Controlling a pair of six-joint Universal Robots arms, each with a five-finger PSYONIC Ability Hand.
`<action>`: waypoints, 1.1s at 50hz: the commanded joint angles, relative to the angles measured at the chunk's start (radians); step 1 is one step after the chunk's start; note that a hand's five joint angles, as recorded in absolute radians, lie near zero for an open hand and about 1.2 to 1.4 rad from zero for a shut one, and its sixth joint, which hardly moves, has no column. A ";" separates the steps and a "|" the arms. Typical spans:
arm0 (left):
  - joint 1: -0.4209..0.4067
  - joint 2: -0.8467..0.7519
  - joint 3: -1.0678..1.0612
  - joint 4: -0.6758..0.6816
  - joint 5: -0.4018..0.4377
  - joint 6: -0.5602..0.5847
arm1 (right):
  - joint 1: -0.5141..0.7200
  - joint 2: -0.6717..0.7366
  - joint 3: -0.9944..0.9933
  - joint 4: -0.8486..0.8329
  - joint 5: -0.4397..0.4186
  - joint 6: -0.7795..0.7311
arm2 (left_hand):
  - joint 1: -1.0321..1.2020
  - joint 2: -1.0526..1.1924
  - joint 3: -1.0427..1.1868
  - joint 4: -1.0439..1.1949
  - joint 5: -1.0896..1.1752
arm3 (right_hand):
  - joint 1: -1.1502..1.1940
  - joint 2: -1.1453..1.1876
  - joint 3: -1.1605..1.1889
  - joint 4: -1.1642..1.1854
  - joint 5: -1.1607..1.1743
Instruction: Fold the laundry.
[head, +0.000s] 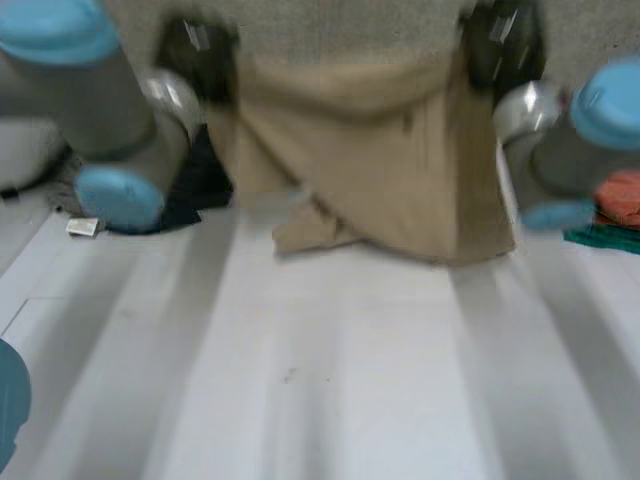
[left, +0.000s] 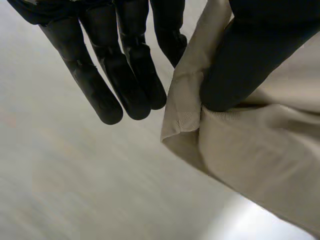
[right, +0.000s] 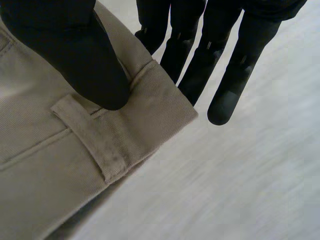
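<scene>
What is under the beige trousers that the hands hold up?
The white table: the trousers, pinched by the left hand and right hand, trail their lower end on it. Whatever lies beneath that crumpled end is covered.

Head view: left arm (head: 100, 110) enters from 10 o'clock, grey joint with light-blue caps, wrist reaching toward 12. At 11 o'clock, left hand (head: 200, 55): left thumb (left: 240, 65) pressed onto corner of tan trousers (head: 380, 160), left fingers (left: 125, 75) straight, close together, at far side of cloth edge. From 3 o'clock, right arm (head: 570, 140). At 1 o'clock, right hand (head: 505, 40), level with left: right thumb (right: 85, 60) pinning waistband, right fingers (right: 225, 75) straight, slightly spread, beyond it.
</scene>
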 joint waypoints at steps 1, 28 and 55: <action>0.011 0.061 0.237 0.150 -0.069 -0.144 | -0.011 -0.040 -0.261 -0.114 0.020 0.120 | 0.264 0.204 0.207 0.197 0.243 | 0.261 0.222 0.211 0.203 0.228; 0.079 0.277 -0.969 0.119 0.049 -0.160 | 0.009 -0.142 0.592 0.239 -0.198 0.066 | 0.264 0.204 0.207 0.197 0.243 | 0.261 0.222 0.211 0.203 0.228; 0.169 0.475 -1.115 0.033 0.093 -0.035 | 0.003 -0.421 0.857 0.475 -0.140 -0.005 | -0.663 -0.724 -0.720 -0.730 -0.685 | -0.577 -0.615 -0.626 -0.634 -0.609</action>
